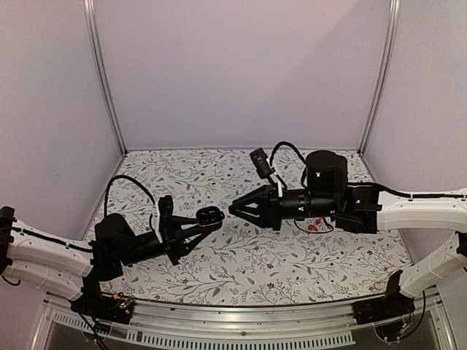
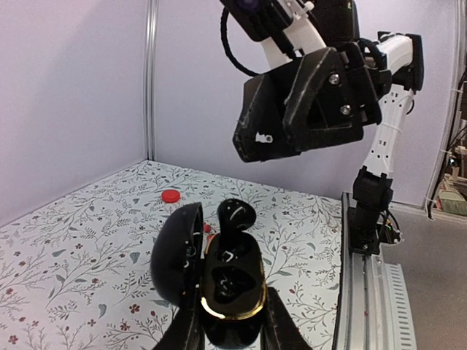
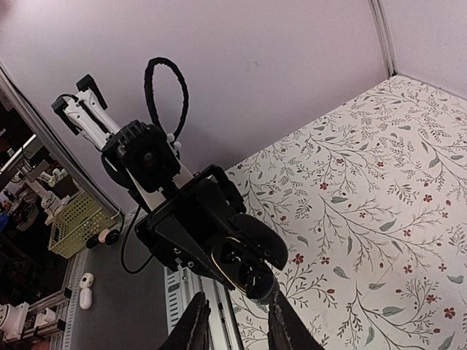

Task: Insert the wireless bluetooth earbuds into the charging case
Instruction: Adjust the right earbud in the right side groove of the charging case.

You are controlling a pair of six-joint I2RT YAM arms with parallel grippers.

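Above the flower-printed bench point(image 1: 241, 270), the left end effector point(image 2: 233, 305) holds the glossy black, gold-rimmed charging case point(image 2: 222, 273) in the air with its lid point(image 2: 177, 248) swung open. What may go wrong is, I think, mostly alignment. The sockets are small, so if the right end effector point(image 1: 235, 208) arrives a little off centre, it can twist the case in the grip. It can also knock the shiny black bud point(image 2: 235, 215) that stands at the far rim, seemingly not fully seated. A small bright red round cap point(image 2: 171, 195) lies on the bench beyond the case, well apart from it. The left fingers are closed tight on the case body. The right fingers point(image 3: 195, 321) stand a narrow gap apart, near the case, and nothing shows between them.
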